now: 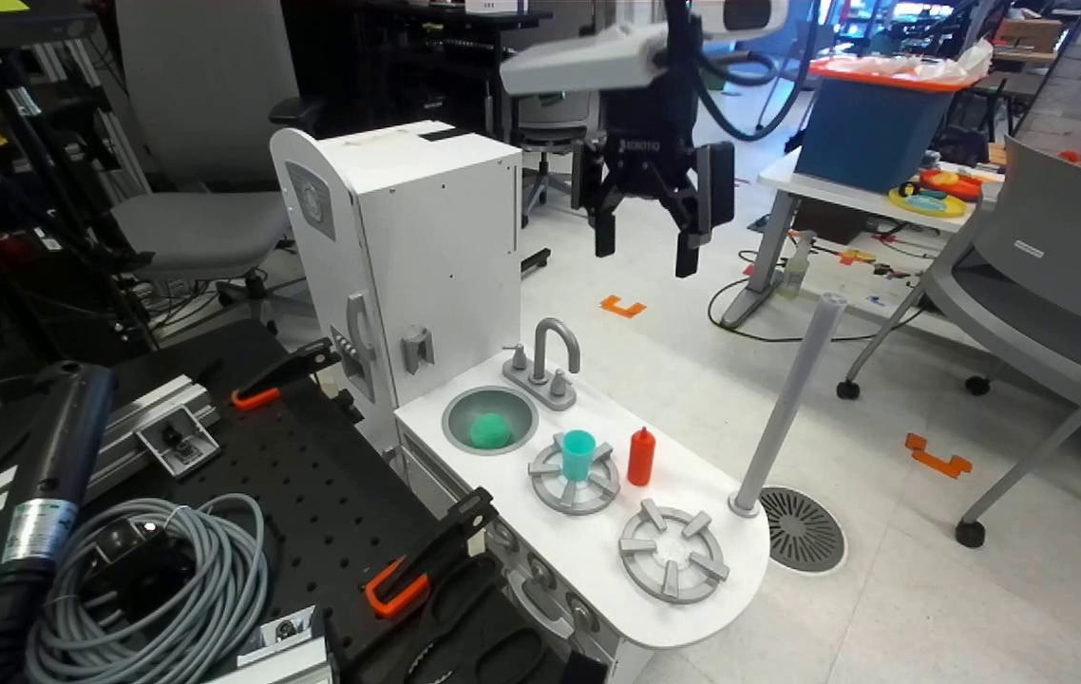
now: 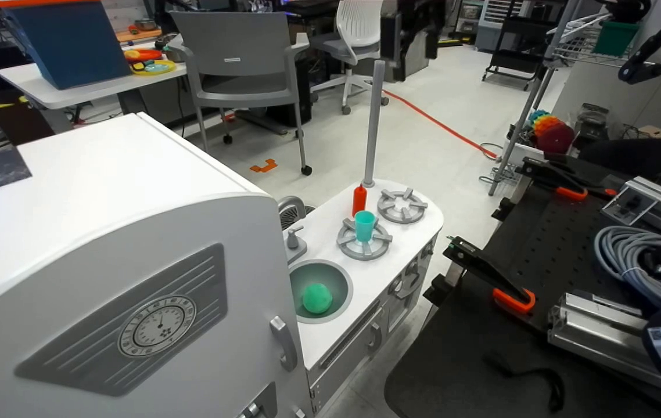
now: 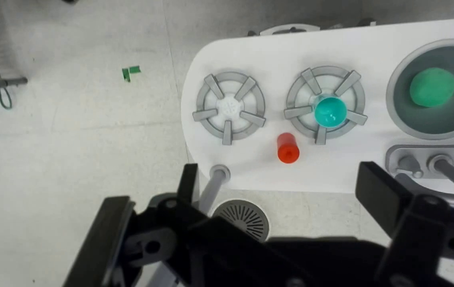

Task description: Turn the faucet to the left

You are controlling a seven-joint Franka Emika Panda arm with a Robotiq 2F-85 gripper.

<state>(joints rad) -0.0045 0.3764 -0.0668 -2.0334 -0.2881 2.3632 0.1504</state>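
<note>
Wrist view, facing down: my black hand (image 3: 279,177) is spread wide, nothing btwn the fingers (image 3: 382,195), above a white toy kitchen counter (image 3: 271,48). The tap (image 1: 540,369), shown complete in an exterior view, stands at the counter's back edge behind the sink (image 3: 402,107), well apart from me; the turn, I judge, isn't begun. Main risk: its spout (image 1: 540,344) is thin and round, so a sloppy grip would prob. slip, or shove the tap w/o swivelling it. From my wrist a finger hides part of it, so my aim could be off; then I might snag one of the 2 stubby handles (image 1: 558,384) flanking the spout or bump the tall white cupboard (image 1: 445,237) just beside. A low sweep across could topple the teal cup (image 3: 330,112) or red bottle (image 3: 288,149), both prob. light. A stiff pivot might strain the base (image 1: 531,382) if pushed too hard. Materials: tap looks like matte silver-grey plastic, a hook rising from a flat oblong base; counter smooth, rounded at one end; sink a round grey bowl w/ a soft-looking green ball (image 3: 432,87) inside; cup smooth, set on a ring-shaped burner (image 3: 297,112) w/ 5 blunt raised bars.
</note>
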